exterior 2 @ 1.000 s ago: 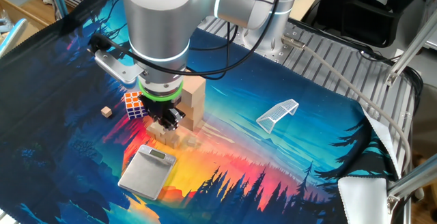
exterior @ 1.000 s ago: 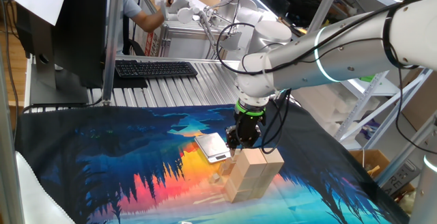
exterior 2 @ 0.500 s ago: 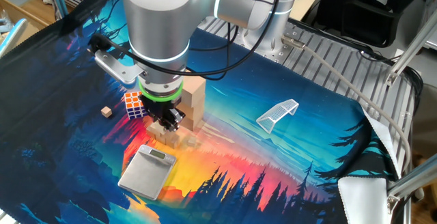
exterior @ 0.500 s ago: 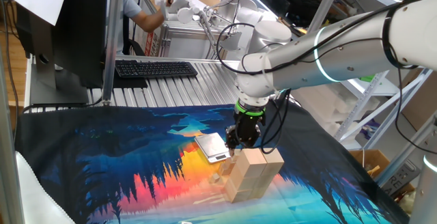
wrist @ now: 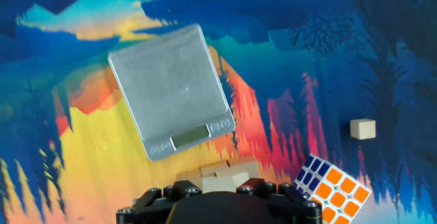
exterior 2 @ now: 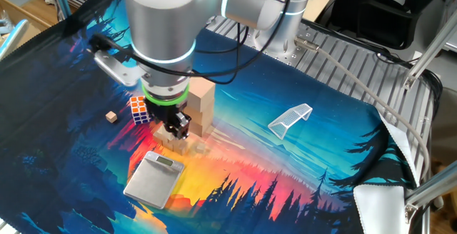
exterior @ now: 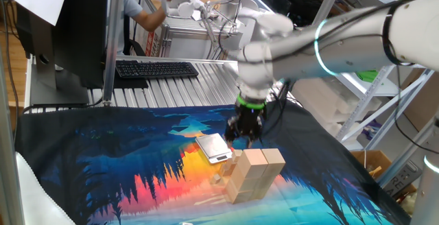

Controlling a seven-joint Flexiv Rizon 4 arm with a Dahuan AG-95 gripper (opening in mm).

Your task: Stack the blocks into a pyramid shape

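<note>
A stack of large pale wooden bricks (exterior: 254,173) stands on the colourful mat; it also shows in the other fixed view (exterior 2: 202,105). Small wooden bits (exterior 2: 177,145) lie in front of it, and show at the bottom of the hand view (wrist: 218,174). One small cube (exterior 2: 111,117) lies apart on the mat, also in the hand view (wrist: 362,129). My gripper (exterior 2: 176,128) hangs just above the small bits, beside the brick stack (exterior: 243,132). Its fingers are hidden in the hand view, but they hold nothing.
A flat silver scale (wrist: 174,91) lies on the mat beside the blocks (exterior 2: 155,179). A Rubik's cube (exterior 2: 140,109) sits left of the stack. A white mesh piece (exterior 2: 291,118) lies to the right. A keyboard (exterior: 156,68) rests behind the mat.
The arm has lifted a little and its upper links have swung back; the gripper now hangs higher over the small bits. The blocks have not moved.
</note>
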